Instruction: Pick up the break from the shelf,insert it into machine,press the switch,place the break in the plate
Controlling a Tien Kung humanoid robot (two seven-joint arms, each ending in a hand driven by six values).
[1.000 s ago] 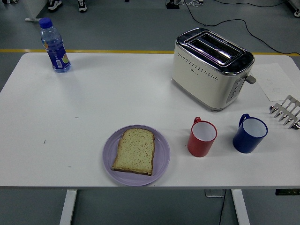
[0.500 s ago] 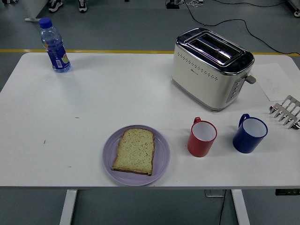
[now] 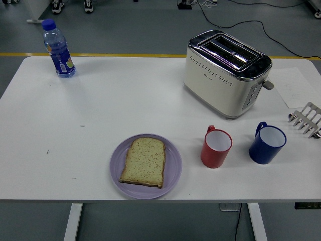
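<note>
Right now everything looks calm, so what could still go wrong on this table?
Few things, as a guess. The slice of bread already lies on the purple plate, which sits close to the table's near edge; a careless nudge might push it off. The red cup and blue cup stand in front of the toaster, so an arm reaching for it could knock them over. Neither robot hand is in view.
</note>
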